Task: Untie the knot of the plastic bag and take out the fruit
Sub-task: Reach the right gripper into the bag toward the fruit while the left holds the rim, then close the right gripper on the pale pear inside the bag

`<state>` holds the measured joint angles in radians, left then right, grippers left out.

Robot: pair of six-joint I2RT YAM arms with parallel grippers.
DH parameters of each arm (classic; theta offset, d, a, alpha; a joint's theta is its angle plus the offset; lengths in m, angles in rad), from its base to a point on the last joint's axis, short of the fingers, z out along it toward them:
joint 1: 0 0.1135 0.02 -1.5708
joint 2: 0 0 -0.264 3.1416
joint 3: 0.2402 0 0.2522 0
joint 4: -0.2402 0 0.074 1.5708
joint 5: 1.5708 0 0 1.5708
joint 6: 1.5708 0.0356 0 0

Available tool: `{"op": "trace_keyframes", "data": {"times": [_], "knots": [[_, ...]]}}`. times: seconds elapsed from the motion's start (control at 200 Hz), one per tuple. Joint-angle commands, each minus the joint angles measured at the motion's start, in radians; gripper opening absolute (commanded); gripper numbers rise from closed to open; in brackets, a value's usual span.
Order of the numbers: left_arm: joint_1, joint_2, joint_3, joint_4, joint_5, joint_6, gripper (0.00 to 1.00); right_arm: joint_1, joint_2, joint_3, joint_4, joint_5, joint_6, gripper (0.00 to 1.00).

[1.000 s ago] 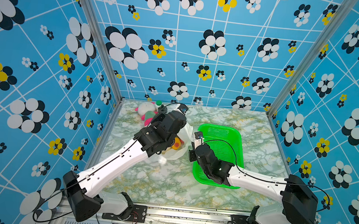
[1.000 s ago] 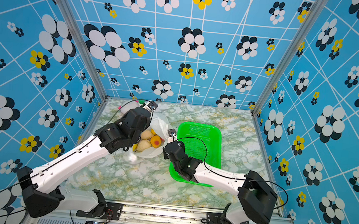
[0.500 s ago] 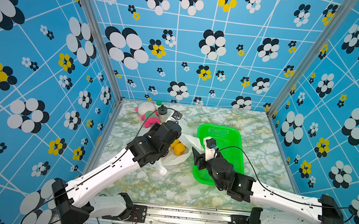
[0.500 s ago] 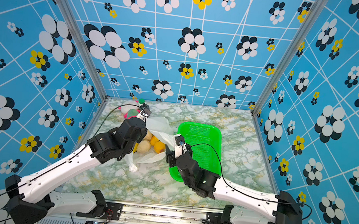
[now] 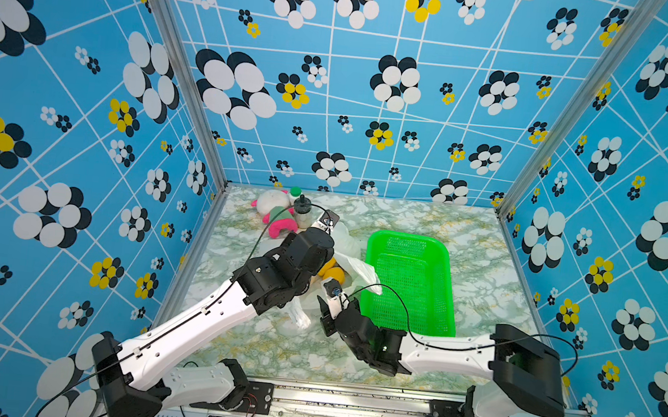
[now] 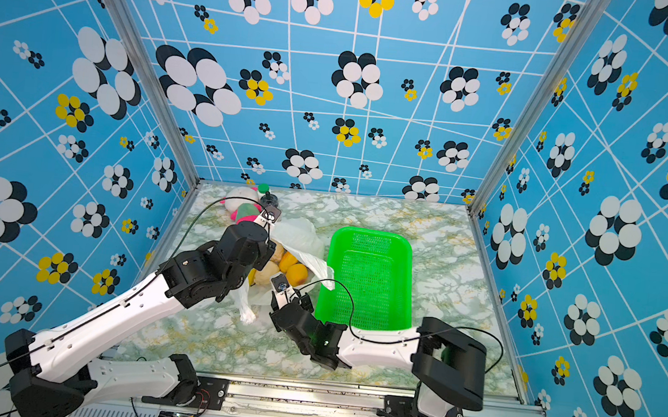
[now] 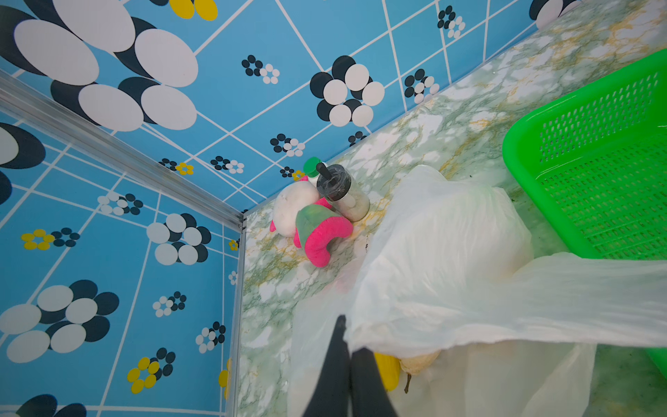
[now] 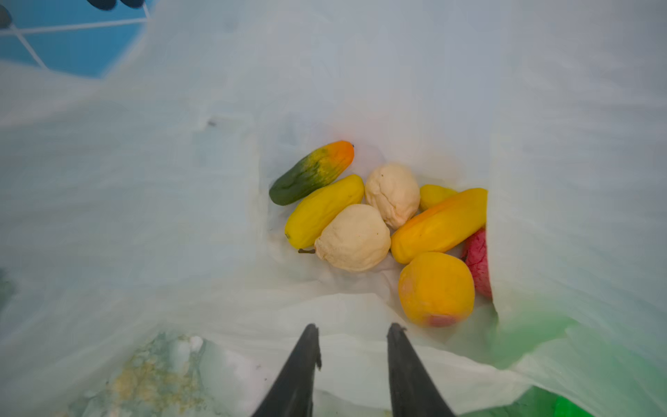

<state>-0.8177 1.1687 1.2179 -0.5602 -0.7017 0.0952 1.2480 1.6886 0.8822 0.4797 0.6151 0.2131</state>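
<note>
Noted left tool (image 7: 349, 335) pinched shut on plastic bag (image 7: 444, 231) rim, beside green basket (image 5: 412, 242). Noted right tool (image 8: 353, 330) part-open, empty, at mouth; fruit (image 8: 361, 234) heaped inside. Advised: hold rim high, enter low, widen before closing.

The thin white plastic bag (image 7: 451, 234) is looking crinkly, the green plastic basket (image 7: 595, 108) is shining, and the fuzzy cloth toy (image 7: 317, 231) is looking soft.

Both top views are overlooking the whole green-marbled counter (image 5: 484, 274) from above; wrist cameras are closely facing the white plastic bag (image 7: 451, 224).
</note>
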Motion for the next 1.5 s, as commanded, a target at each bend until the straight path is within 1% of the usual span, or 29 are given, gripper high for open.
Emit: {"op": "trace_keyframes", "data": {"times": [0.0,0.08,0.18,0.22,0.28,0.375,0.42,0.515,0.595,0.635,0.68,0.725,0.765,0.78,0.83,0.885,0.965,1.039,1.089,1.119,1.149,1.219,1.299,1.384,1.494], "knots": [[0.007,-0.007,-0.021,0.02,0.015,-0.02,0.0,-0.081,0.072,0.114,-0.053,-0.002,0.121,0.33],[0.008,-0.031,-0.036,0.045,0.022,-0.022,0.0,-0.096,0.13,0.174,-0.107,0.004,0.123,0.4],[0.02,-0.049,-0.034,0.054,0.033,-0.05,0.0,-0.096,0.194,0.203,-0.117,-0.044,0.145,0.51],[0.024,-0.052,-0.036,0.066,0.04,-0.051,0.0,-0.095,0.218,0.203,-0.111,-0.059,0.163,0.53],[0.027,-0.059,-0.052,0.099,0.035,-0.047,0.0,-0.09,0.233,0.178,-0.082,-0.056,0.184,0.54],[0.029,-0.065,-0.092,0.151,0.044,-0.028,0.0,-0.065,0.226,0.138,-0.03,-0.037,0.177,0.58],[0.029,-0.062,-0.095,0.151,0.041,-0.031,0.0,-0.052,0.233,0.146,-0.036,-0.045,0.178,0.59],[0.027,-0.063,-0.122,0.175,0.078,-0.003,0.0,-0.027,0.281,0.19,-0.075,-0.045,0.197,0.59],[0.03,-0.069,-0.151,0.218,0.072,0.018,0.0,-0.018,0.299,0.193,-0.098,-0.02,0.256,0.58],[0.038,-0.067,-0.157,0.229,0.06,0.017,0.0,-0.016,0.292,0.155,-0.056,-0.018,0.294,0.57],[0.051,-0.066,-0.161,0.24,0.052,0.012,0.0,-0.007,0.284,0.092,0.031,-0.006,0.331,0.56],[0.06,-0.066,-0.163,0.251,0.05,0.011,0.0,0.008,0.3,0.049,0.117,0.028,0.348,0.56],[0.066,-0.067,-0.164,0.26,0.055,0.016,0.0,0.019,0.318,0.04,0.142,0.044,0.354,0.56],[0.068,-0.066,-0.166,0.264,0.057,0.018,0.0,0.024,0.323,0.044,0.143,0.044,0.354,0.56],[0.072,-0.065,-0.163,0.265,0.068,0.028,0.0,0.035,0.33,0.051,0.139,0.105,0.346,0.58],[0.073,-0.065,-0.158,0.255,0.071,0.042,0.0,0.034,0.325,0.052,0.149,0.125,0.325,0.66],[0.073,-0.07,-0.158,0.251,0.072,0.049,0.0,0.025,0.307,0.088,0.105,0.122,0.244,0.76],[0.073,-0.076,-0.172,0.248,0.103,0.047,0.0,0.01,0.29,0.147,0.003,0.114,0.196,0.8],[0.073,-0.078,-0.189,0.25,0.12,0.051,0.0,-0.011,0.277,0.177,-0.064,0.076,0.181,0.8],[0.073,-0.079,-0.195,0.25,0.12,0.048,0.0,-0.026,0.27,0.188,-0.094,0.058,0.181,0.75],[0.072,-0.08,-0.203,0.252,0.118,0.046,0.0,-0.037,0.261,0.192,-0.109,0.056,0.183,0.73],[0.072,-0.082,-0.214,0.254,0.111,0.042,0.0,-0.06,0.248,0.187,-0.109,-0.001,0.178,0.73],[0.071,-0.085,-0.209,0.237,0.116,0.027,0.0,-0.073,0.261,0.202,-0.105,-0.025,0.154,0.73],[0.072,-0.082,-0.198,0.225,0.134,0.027,0.0,-0.081,0.302,0.262,-0.143,-0.072,0.124,0.75],[0.072,-0.068,-0.186,0.214,0.126,0.029,0.0,-0.084,0.35,0.326,-0.173,-0.13,0.091,0.82]]}}
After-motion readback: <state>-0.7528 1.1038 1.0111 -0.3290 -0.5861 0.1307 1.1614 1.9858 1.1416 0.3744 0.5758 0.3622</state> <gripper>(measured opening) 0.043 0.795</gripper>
